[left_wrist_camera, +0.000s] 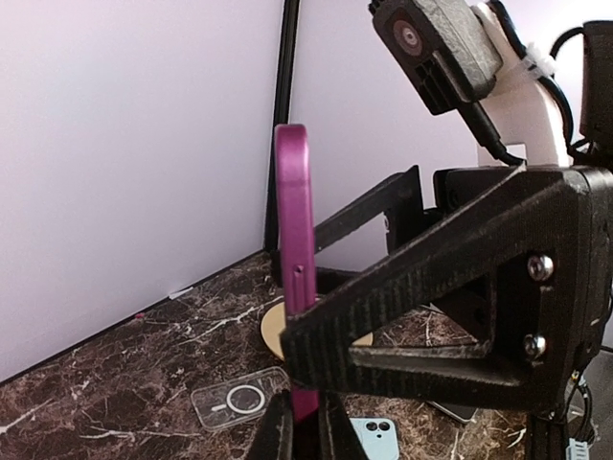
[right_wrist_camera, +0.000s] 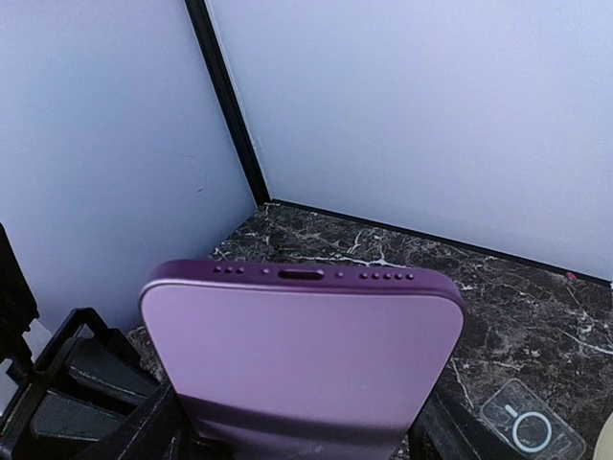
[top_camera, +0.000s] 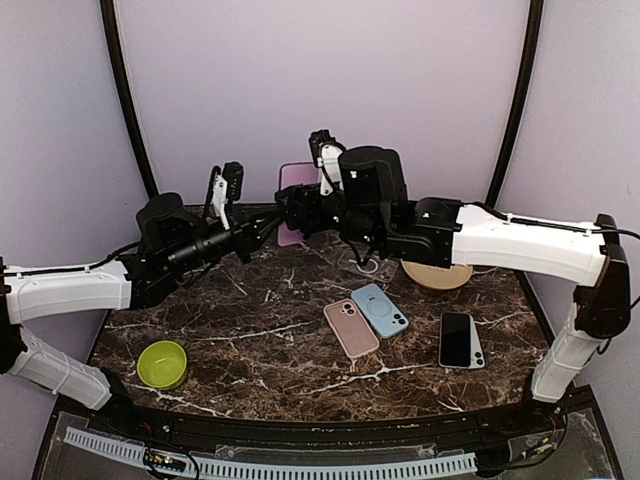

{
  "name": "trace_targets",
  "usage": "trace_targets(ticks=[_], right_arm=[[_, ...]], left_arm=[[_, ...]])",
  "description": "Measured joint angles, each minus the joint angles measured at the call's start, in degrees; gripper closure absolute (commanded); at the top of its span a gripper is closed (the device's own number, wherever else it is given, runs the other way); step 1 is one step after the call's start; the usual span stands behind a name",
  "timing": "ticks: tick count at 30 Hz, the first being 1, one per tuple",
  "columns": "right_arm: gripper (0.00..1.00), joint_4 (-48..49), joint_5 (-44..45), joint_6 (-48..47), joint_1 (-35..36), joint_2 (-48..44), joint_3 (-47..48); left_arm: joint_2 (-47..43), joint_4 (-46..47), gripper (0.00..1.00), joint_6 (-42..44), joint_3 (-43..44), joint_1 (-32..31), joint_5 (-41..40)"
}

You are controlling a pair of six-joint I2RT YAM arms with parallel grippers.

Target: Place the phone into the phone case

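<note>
I have 2 claws raised over the back of the dark marbled stone bench (top_camera: 250, 330). Both are closed on the same flat purple phone with rounded corners (right_wrist_camera: 302, 355). It stands upright in the air between them, clear of the bench, with its port-and-speaker edge on top. My left claw (left_wrist_camera: 302, 431) is narrow, pinching the phone's lower end with 1 finger on each face. My right claw (right_wrist_camera: 297, 441) clamps it across its width, with 1 black finger at each long edge. Whether the purple skin is a case or the phone's own body, I cannot tell. A clear flexible case with a white ring (left_wrist_camera: 235, 402) lies flat below the claws and slightly right. A tan round disc (top_camera: 437, 274) lies further right of it. Nearer my bases than the claws, a pink phone-shaped piece (top_camera: 351, 327) lies just beside a light-blue phone-shaped piece with a ring on its back (top_camera: 380, 309). A black phone (top_camera: 461, 340) lies apart to their right. A lime-green round bowl (top_camera: 163, 364) sits well below and left of my left claw.
</note>
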Motion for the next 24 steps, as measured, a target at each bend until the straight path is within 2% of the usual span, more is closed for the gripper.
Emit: trace_targets(ticks=[1, 2, 6, 14, 17, 24], right_arm=[[0.03, -0.3, -0.5, -0.2, -0.1, -0.3, -0.1], [0.02, -1.6, -1.9, -0.2, -0.5, -0.9, -0.3], [0.02, -9.6, -10.1, -2.0, -2.8, -5.3, -0.5], [0.01, -28.4, -25.8, -2.9, -8.1, -17.5, -3.5], [0.01, -34.2, -27.4, -3.0, -8.0, -16.8, -0.9], [0.01, -43.4, -28.6, -2.0, -8.1, -5.4, 7.3]], left_arm=[[0.0, -0.1, 1.00, 1.2, 0.0, 0.0, 0.0], [-0.1, -0.3, 1.00, 3.3, 0.0, -0.1, 0.1], [-0.7, -4.2, 1.00, 13.6, -0.5, -0.7, 0.1], [-2.7, -12.6, 1.00, 42.5, -4.7, -2.0, -0.1], [-3.3, -14.2, 1.00, 53.6, -5.9, -4.0, -1.2], [-3.3, -13.6, 1.00, 71.9, -6.4, -8.9, -5.0]])
